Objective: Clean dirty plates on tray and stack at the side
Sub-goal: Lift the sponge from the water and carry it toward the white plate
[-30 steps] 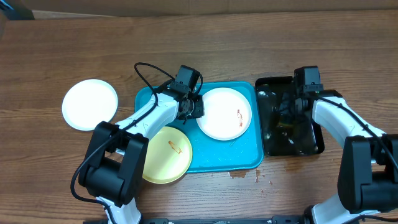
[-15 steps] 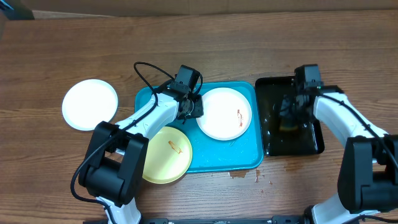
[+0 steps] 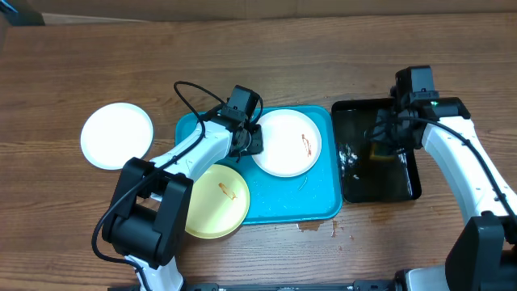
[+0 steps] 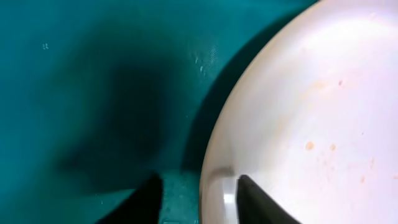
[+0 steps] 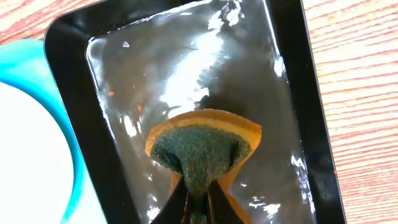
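A white plate (image 3: 285, 143) with a red smear lies on the back right of the turquoise tray (image 3: 315, 202). My left gripper (image 3: 252, 139) is part open around its left rim; in the left wrist view the fingers (image 4: 199, 202) straddle the plate's edge (image 4: 298, 124). A pale yellow plate (image 3: 216, 200) with an orange smear sits at the tray's front left, overhanging the rim. A clean white plate (image 3: 117, 135) lies on the table to the left. My right gripper (image 3: 386, 139) is shut on an orange and green sponge (image 5: 202, 146) held over the black tray (image 5: 74, 99).
The black glossy tray (image 3: 408, 187) holds water and stands right of the turquoise tray. Small wet or red spots (image 3: 311, 227) mark the table in front of the tray. A cable (image 3: 186, 89) loops over the left arm.
My right gripper has risen and moved right with the sponge above the black tray. The smeared white plate has shifted slightly left and back in my left gripper.
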### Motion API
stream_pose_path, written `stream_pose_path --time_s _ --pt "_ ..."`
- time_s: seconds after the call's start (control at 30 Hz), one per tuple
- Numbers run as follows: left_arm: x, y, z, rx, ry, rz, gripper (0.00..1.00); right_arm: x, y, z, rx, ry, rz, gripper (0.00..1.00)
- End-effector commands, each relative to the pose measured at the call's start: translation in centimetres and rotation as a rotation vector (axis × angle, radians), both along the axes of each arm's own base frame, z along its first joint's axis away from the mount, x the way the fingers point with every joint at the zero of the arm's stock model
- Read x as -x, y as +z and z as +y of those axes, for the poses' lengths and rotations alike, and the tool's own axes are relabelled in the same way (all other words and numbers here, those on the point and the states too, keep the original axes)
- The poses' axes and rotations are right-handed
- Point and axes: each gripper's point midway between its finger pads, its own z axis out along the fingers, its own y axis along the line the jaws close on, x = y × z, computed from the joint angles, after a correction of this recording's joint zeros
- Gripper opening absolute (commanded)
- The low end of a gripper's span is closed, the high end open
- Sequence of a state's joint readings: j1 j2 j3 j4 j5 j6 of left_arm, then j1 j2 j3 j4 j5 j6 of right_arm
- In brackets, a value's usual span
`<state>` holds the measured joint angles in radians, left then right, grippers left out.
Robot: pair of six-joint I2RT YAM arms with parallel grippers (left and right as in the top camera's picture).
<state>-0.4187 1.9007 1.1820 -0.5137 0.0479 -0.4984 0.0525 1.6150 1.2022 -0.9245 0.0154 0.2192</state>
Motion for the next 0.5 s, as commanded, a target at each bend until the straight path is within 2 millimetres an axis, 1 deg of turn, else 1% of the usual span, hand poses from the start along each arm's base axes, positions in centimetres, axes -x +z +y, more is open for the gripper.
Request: stream_pose_path --time_s 0.0,0.03,0.1,0.17,0.23,0.27,0.4,0.47 --pt "-0.9 -0.1 0.3 -0.026 0.008 -0.040 0.41 -0.6 0.9 -0.1 0.009 0.004 -0.031 0.04" --pt "-1.2 0.0 0.3 -0.029 0.011 -0.055 0.34 -0.5 0.8 -0.1 0.009 0.004 -0.028 0.04" --pt "-1.3 0.1 0.2 -0.026 0.011 -0.061 0.17 -0.4 0.8 -0.1 0.010 0.005 -0.024 0.04" --pt "-0.7 -0.1 -0.1 -0.010 0.000 -0.032 0.08 -0.4 0.8 -0.1 0.018 0.007 -0.026 0.04" --pt "0.1 -0.3 -0.2 0.003 -0.010 0.005 0.04 -0.5 0.9 -0.3 0.058 0.008 -0.031 0.04" --pt "0.6 -0.4 -0.4 0.009 -0.016 0.024 0.04 -0.5 0.9 -0.3 0.082 0.012 -0.033 0.04" --pt "1.7 -0.7 -0.5 0.016 -0.026 0.075 0.04 -0.6 1.0 0.9 0.110 0.051 -0.045 0.04" --pt "2.2 -0.8 -0.4 0.017 -0.028 0.094 0.04 -0.7 1.2 1.0 0.164 0.064 -0.054 0.04"
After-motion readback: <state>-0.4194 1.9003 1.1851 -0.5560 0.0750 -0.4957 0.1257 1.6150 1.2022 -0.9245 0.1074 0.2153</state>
